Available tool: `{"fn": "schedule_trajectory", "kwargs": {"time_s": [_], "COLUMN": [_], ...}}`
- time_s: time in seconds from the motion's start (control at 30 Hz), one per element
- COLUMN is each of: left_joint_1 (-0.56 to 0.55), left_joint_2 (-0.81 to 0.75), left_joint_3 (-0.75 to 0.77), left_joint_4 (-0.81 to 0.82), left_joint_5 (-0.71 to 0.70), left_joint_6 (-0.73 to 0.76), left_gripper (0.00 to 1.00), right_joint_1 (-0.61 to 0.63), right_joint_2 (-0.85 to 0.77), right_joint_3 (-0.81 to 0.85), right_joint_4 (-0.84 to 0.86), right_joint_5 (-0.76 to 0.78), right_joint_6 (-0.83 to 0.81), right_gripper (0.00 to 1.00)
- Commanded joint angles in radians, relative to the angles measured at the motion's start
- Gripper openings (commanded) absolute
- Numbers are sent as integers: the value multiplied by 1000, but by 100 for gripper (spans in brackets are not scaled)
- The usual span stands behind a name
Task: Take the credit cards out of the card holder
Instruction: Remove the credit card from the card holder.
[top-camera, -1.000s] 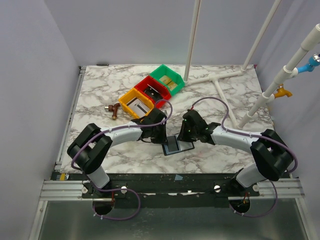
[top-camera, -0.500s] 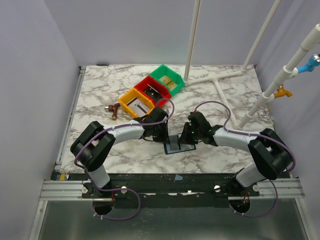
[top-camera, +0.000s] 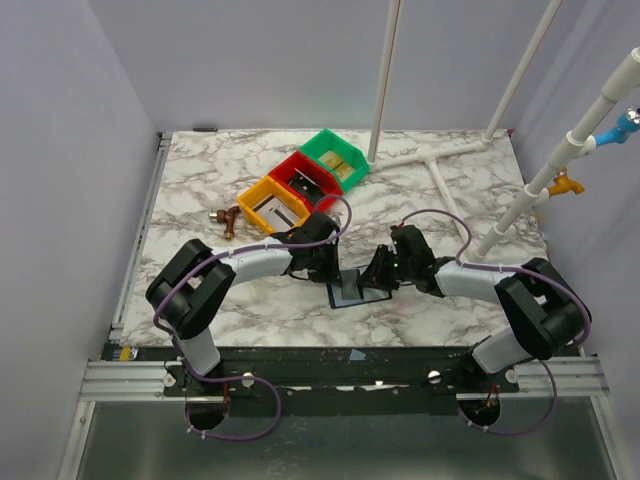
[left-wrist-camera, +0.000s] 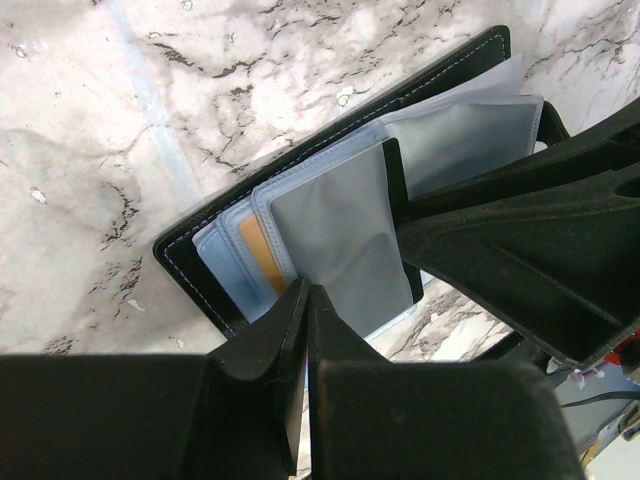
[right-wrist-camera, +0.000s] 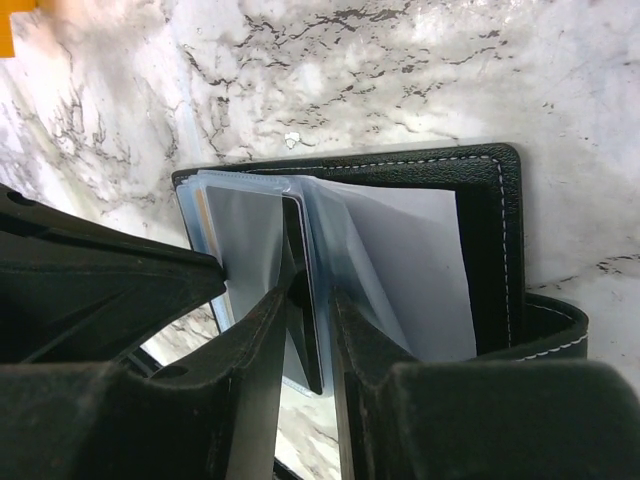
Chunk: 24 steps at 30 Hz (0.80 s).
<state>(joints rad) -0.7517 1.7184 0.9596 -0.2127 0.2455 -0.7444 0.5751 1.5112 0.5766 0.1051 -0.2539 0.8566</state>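
Observation:
The card holder (top-camera: 350, 292) lies open on the marble between both grippers, a black wallet with white stitching (right-wrist-camera: 490, 200) and clear bluish sleeves fanned out. A tan-gold credit card (left-wrist-camera: 262, 255) sits in a left sleeve. A pale whitish card (right-wrist-camera: 420, 260) sits in a right sleeve. My left gripper (left-wrist-camera: 308, 292) is shut, its tips at the near edge of a grey sleeve. My right gripper (right-wrist-camera: 310, 300) has its jaws narrowed around a thin dark inner leaf that stands up from the middle. In the top view the left gripper (top-camera: 328, 268) and right gripper (top-camera: 377, 275) flank the wallet.
A yellow bin (top-camera: 270, 208), a red bin (top-camera: 306, 180) and a green bin (top-camera: 337, 158) stand in a row behind the left arm. A small brown fitting (top-camera: 228, 218) lies left of them. White pipes (top-camera: 440, 170) run across the back right.
My right gripper has come down and toward the near edge onto the wallet's middle. My left gripper has shifted slightly right at the wallet's left side. The wallet has shifted slightly right and turned a little.

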Motion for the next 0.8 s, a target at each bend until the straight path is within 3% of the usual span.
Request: {"fn": "schedule_trajectory", "kwargs": {"time_s": [0.0,0.77], "left_joint_1": [2,-18], "left_joint_2": [31,58], "left_joint_3": [11,18], "left_joint_4": [-26,-32], "left_joint_5": [-4,2], "left_joint_6": [20,23], "left_gripper": [5,0], "right_joint_1": [-24,-69], "right_joint_2": [4,5], "right_joint_3": [-46,-112], "right_joint_4": [56,211], "right_joint_5": [-63,-190], "right_joint_6": [31,90], "right_gripper": [28,20]}}
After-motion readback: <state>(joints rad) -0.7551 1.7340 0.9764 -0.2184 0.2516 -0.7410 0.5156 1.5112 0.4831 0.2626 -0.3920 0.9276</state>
